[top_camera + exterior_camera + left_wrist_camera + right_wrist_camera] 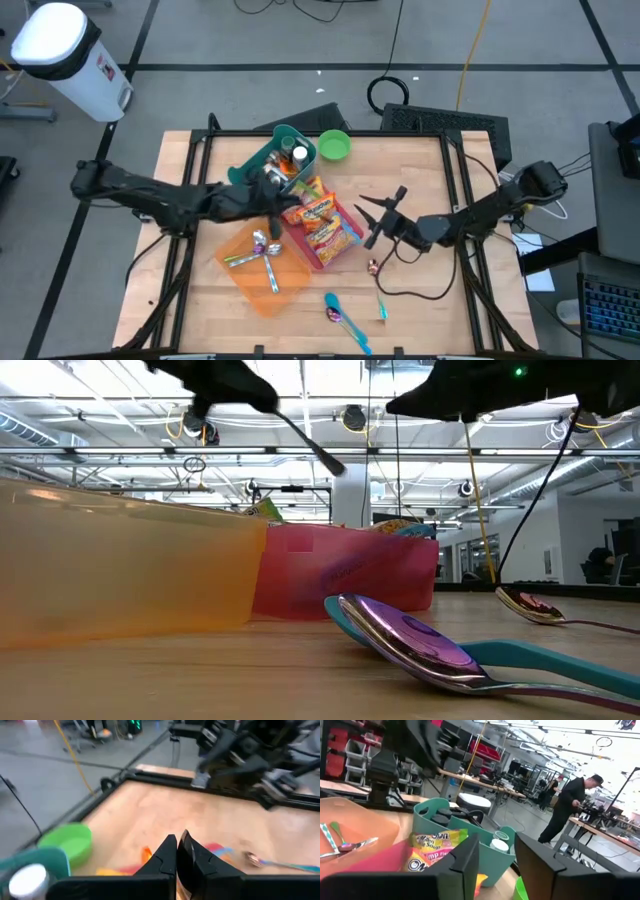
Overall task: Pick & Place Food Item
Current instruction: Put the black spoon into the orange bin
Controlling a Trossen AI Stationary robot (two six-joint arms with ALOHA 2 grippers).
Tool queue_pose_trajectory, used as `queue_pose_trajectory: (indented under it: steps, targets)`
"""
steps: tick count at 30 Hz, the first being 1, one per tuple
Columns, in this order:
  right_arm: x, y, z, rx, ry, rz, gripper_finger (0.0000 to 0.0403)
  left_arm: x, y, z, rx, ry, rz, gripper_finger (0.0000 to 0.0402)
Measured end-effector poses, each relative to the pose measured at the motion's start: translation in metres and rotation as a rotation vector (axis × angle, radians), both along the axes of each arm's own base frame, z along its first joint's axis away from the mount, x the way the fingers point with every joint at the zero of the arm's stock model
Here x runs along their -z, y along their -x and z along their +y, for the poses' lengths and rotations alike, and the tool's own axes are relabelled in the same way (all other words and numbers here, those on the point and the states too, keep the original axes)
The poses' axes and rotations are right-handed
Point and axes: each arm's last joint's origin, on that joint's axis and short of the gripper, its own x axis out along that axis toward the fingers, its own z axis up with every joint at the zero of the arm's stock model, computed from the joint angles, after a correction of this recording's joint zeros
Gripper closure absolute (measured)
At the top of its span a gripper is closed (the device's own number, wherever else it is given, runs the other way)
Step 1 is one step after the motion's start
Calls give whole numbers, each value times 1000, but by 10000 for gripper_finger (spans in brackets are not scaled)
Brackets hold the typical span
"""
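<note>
1. My left gripper (272,222) hangs over the spot where the orange tray (262,292) meets the pink tray (322,262); its fingers (170,851) are pressed together with a spoon between them.
2. The food packets (318,222) lie in the pink tray, just right of that gripper and near the teal basket (262,158).
3. My right gripper (380,218) hovers right of the packets, fingers (465,857) spread apart and empty.
4. I judge the right one should take the top packet: come down level, straddle one edge, and close only once both fingers clear the tray wall.
</note>
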Motion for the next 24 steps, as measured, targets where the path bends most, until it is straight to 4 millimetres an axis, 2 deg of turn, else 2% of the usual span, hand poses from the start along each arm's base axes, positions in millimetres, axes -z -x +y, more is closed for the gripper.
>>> queue_pose_trajectory:
  steps: [4, 9, 16, 24]
  targets:
    - [-2, 4, 1, -5, 4, 31, 275, -7, 28, -22, 72, 101, 48, 393]
    - [0, 4, -2, 2, -21, 37, 276, 0, 59, -50, 109, 242, 149, 393]
    - [0, 3, -5, 14, -37, 29, 281, 39, 78, -79, -17, 422, 165, 393]
    - [0, 3, -5, 12, -51, 19, 278, 71, 91, -82, -130, 576, 159, 392]
